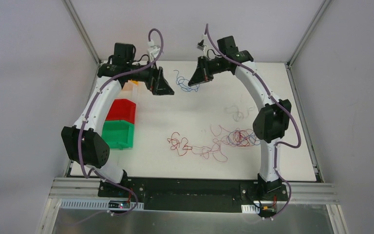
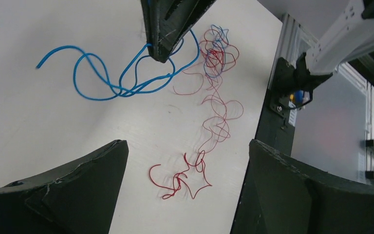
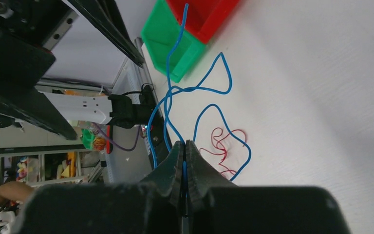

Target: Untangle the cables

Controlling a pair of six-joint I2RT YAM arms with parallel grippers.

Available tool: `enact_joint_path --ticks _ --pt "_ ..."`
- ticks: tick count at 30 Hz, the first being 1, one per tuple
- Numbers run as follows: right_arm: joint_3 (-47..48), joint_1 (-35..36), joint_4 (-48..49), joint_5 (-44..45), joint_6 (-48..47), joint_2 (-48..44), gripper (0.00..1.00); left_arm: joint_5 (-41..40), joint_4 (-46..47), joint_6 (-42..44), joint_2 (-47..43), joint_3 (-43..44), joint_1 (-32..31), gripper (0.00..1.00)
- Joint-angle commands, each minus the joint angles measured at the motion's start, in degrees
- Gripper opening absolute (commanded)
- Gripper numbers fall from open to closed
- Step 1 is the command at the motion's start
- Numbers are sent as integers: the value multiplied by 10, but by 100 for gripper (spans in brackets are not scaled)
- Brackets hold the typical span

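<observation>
Right wrist, blue cable [image 3: 214,91] pinched in right claw [image 3: 184,144], loops beyond tips

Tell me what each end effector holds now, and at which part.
The right end effector is shut on the blue cable, gripping it somewhere along its middle, with loops hanging free. The left end effector is open and holds nothing.

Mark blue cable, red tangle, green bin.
blue cable [image 2: 70,47], left wrist view, on its left arc.
red tangle [image 2: 182,179], left wrist view, middle of the knot.
green bin [image 1: 119,142], top external view, on its near wall.
</observation>
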Motion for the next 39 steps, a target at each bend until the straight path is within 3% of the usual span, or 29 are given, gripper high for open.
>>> enact_joint_path --ticks 1,8,11,13,17,19,22,24,29,33,39 --pt "-15 20 -22 -65 10 -61 0 2 13 91 -37 -36 -40 99" --pt "-51 52 -58 -100 13 -78 0 -89 53 139 -66 -107 -116 98" --pt "-96 60 -49 -105 16 -101 0 -105 80 129 -79 -134 -125 89" --pt "-105 61 -45 -105 19 -108 0 -103 82 121 -81 -139 -126 72" --pt "-103 60 -37 -105 30 -114 0 -104 82 112 -85 -144 -126 27" --pt "-102 57 -37 -104 34 -114 4 -105 82 106 -89 -145 -124 0" --pt "-102 45 -34 -98 42 -113 14 -96 84 92 -94 -146 -106 0" --pt "-101 31 -32 -83 47 -114 34 -90 91 68 -93 -141 -82 0" --pt "-97 -20 -17 -23 56 -119 70 -103 105 15 -60 -102 12 0" --pt "-99 -68 -14 35 56 -118 81 -173 102 18 1 -39 91 0" --pt "-125 -119 -47 107 -2 -128 84 -372 41 94 174 137 179 0"
